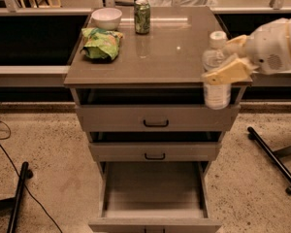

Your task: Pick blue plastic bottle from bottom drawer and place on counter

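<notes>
My gripper (229, 59) comes in from the right and is shut on the blue plastic bottle (216, 76), a slim clear bottle with a white cap. The bottle hangs upright at the counter's front right corner, its cap just above the counter (160, 57) surface and its base in front of the top drawer. The bottom drawer (155, 191) is pulled out, and the grey interior that shows holds nothing.
On the counter stand a green soda can (142, 16), a white bowl (106, 18) and a green chip bag (102, 43) at the back left. Two shallower drawers with black handles (155, 124) sit slightly ajar. Black stand legs (274, 157) lie on the floor right and left.
</notes>
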Motion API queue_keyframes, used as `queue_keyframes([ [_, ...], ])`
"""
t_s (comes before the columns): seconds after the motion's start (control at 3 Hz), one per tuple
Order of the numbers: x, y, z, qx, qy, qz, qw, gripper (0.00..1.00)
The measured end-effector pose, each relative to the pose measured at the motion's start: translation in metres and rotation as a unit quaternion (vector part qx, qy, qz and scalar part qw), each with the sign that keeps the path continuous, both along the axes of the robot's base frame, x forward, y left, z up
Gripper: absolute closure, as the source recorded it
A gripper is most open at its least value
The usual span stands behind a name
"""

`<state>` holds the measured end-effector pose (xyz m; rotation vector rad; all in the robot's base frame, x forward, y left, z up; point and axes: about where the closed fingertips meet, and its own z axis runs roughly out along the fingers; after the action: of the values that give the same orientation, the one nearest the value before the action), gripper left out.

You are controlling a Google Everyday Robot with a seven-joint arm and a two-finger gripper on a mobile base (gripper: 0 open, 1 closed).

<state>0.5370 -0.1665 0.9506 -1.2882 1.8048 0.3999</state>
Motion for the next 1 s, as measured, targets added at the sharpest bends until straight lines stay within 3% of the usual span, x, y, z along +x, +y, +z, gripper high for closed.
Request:
queue_keyframes([
  [0.33, 0.005, 0.029, 0.001, 0.011, 0.01, 0.015, 0.9998, 1.0],
  [0.67, 0.004, 0.027, 0.0, 0.009, 0.009, 0.015, 0.9998, 1.0],
  [1.0, 0.018, 0.043, 0.003, 0.026, 0.006, 0.02, 0.9994, 1.0],
])
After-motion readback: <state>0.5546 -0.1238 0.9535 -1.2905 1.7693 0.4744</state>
